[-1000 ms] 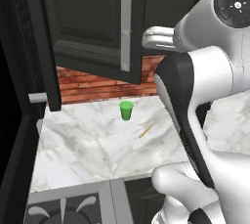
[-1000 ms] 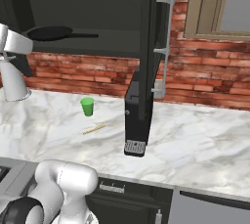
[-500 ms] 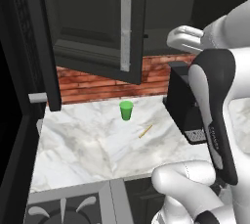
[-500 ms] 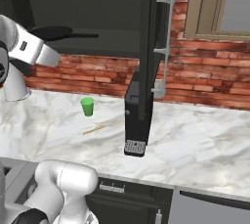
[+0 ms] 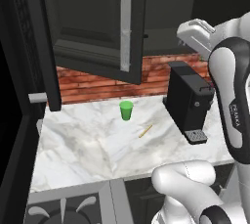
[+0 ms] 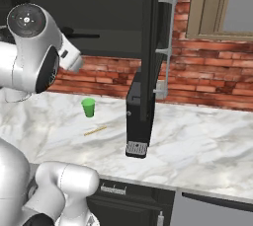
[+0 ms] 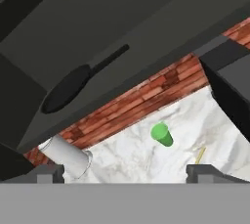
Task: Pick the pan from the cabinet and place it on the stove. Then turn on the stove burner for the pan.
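Resting flat, matte-black round pan [image 7: 68,88] inside cabinet [image 7: 122,17]; hand [image 7: 124,173] spread, apparently empty.

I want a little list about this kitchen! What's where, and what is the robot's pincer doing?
pan: lying on the shelf inside the open cabinet, handle pointing away from the pincer
pincer: open, holding nothing, aimed down toward the wall and counter below the cabinet
green cup: upright on the marble counter
coffee machine: black, by the brick wall
thin stick: flat on the counter, near the cup
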